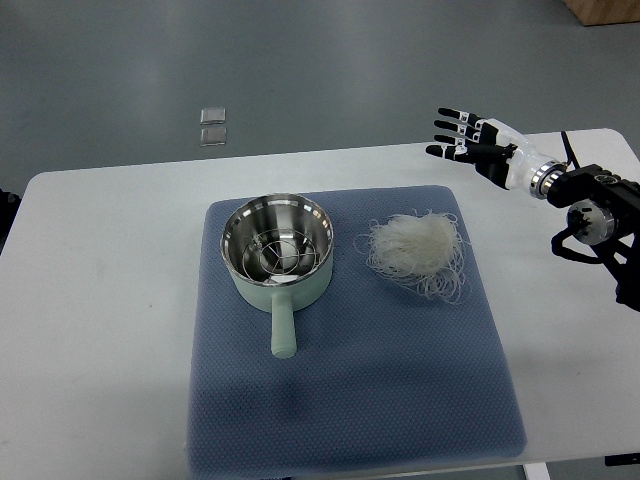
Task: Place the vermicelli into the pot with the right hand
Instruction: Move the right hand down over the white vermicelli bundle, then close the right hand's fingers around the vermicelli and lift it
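While nothing is grasped yet, the right hand (468, 138) hovers above the far right part of the tabletop (100, 300), fingers spread and released, holding nothing. Its arm comes in from the right edge, so it sits beyond and to the right of the vermicelli (417, 255), well apart from it; looks staged for a reach down and leftward. Left hand not visible.

Vermicelli lies as a loose nest on the right half of the blue mat (350, 400), just beside the pot (276, 250) but not touching it. Pot stands upright on the mat's left half, handle pointing toward the robot's side, mouth open upward, so the drop-in path is clear. Placing both on the mat likely keeps them from sliding on the smooth white top.

Materials: vermicelli is thin, pale, translucent strands, tangled and springy-looking, stray loops at the near edge; probably light and prone to shedding strands when pinched. Pot has a shiny steel inside with a wire rack or similar at the bottom, pale mint-green outer wall and stubby handle. Mat is textured, dimpled fabric or foam, rounded corners. Two small clear squares (212, 126) lie on the grey floor beyond the tabletop.
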Tool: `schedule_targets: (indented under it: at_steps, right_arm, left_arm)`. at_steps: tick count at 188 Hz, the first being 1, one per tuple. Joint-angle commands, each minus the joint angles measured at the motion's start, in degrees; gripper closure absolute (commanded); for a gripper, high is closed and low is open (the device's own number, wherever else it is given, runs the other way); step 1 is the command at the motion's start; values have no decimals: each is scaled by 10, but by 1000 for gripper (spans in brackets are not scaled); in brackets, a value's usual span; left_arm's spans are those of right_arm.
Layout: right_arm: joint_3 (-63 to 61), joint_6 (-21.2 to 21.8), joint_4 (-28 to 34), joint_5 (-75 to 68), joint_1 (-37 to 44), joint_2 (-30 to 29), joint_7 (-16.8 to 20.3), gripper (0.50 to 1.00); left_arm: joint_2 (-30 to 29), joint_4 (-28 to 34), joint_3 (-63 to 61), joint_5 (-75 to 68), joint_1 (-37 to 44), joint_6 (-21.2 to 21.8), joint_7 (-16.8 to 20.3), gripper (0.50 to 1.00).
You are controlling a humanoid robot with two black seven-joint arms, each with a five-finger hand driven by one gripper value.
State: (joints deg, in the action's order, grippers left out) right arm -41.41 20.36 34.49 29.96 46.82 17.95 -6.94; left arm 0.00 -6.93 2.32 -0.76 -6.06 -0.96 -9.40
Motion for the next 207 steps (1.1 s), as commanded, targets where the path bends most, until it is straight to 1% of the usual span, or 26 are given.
schedule_targets:
  at_steps: [1, 15, 29, 37, 47, 48, 60, 69, 70, 81, 90, 91, 101, 120, 135, 151, 161, 162, 164, 170, 179, 180, 182, 207]
  right_arm:
    - [9, 27, 14, 53, 6, 9, 0, 572]
    - [25, 54, 33, 90, 13, 32, -4, 574]
    - [54, 71, 57, 133, 29, 53, -14, 574]
    - [73, 78, 73, 160, 42, 64, -17, 574]
    - [73, 78, 73, 160, 42, 64, -17, 574]
    - [97, 85, 93, 197, 55, 80, -18, 574]
    - [128, 87, 118, 243, 69, 94, -20, 572]
    - [128, 87, 118, 243, 69, 94, -20, 572]
    - [155, 85, 130, 284, 83, 96, -20, 574]
    - [180, 81, 133, 322, 95, 95, -21, 574]
    - [180, 81, 133, 322, 95, 95, -21, 574]
    - [201, 79, 133, 355, 103, 90, -22, 574]
    - [216, 79, 133, 382, 109, 89, -25, 574]
    - [244, 78, 134, 442, 126, 79, -49, 579]
    - [259, 74, 134, 457, 134, 67, -53, 581]
    - [280, 57, 133, 461, 136, 61, -53, 581]
    - [281, 57, 133, 461, 136, 61, -53, 581]
    - [299, 40, 132, 467, 136, 60, -53, 581]
    - [302, 35, 133, 468, 136, 60, -53, 581]
    - [311, 27, 132, 475, 135, 57, -53, 581]
    - [311, 27, 132, 475, 135, 57, -53, 581]
    - [323, 16, 131, 485, 131, 51, -53, 581]
    - [324, 14, 130, 489, 130, 50, -53, 581]
    - [332, 11, 124, 508, 126, 42, -52, 587]
  left_arm:
    - [0, 2, 0, 0, 0, 0, 0, 500]
    - [0, 2, 0, 1, 0, 1, 0, 500]
    - [0, 2, 0, 1, 0, 0, 0, 500]
    - [0, 2, -1, 1, 0, 0, 0, 500]
    - [0, 2, -1, 1, 0, 0, 0, 500]
    - [0, 3, -1, 1, 0, 1, 0, 500]
    - [0, 3, -1, 1, 0, 1, 0, 500]
    - [0, 3, -1, 1, 0, 1, 0, 500]
    - [0, 3, -1, 1, 0, 1, 0, 500]
    - [0, 4, -1, 1, 0, 1, 0, 500]
    - [0, 4, -1, 1, 0, 1, 0, 500]
    - [0, 4, -1, 1, 0, 1, 0, 500]
    - [0, 4, -2, 0, 0, 1, 0, 500]
    - [0, 4, -2, 1, 1, 2, 0, 500]
    - [0, 4, -2, 1, 1, 1, 0, 500]
    - [0, 4, -2, 1, 2, 2, 0, 500]
    - [0, 4, -2, 1, 2, 2, 0, 500]
    - [0, 4, -1, 1, 2, 2, 0, 500]
    - [0, 4, -2, 1, 3, 2, 0, 500]
    - [0, 4, -1, 1, 3, 2, 0, 500]
    - [0, 4, -1, 1, 3, 2, 0, 500]
    - [0, 4, -2, 1, 3, 2, 0, 500]
    - [0, 4, -2, 1, 3, 2, 0, 500]
    - [0, 4, -2, 1, 4, 2, 0, 500]
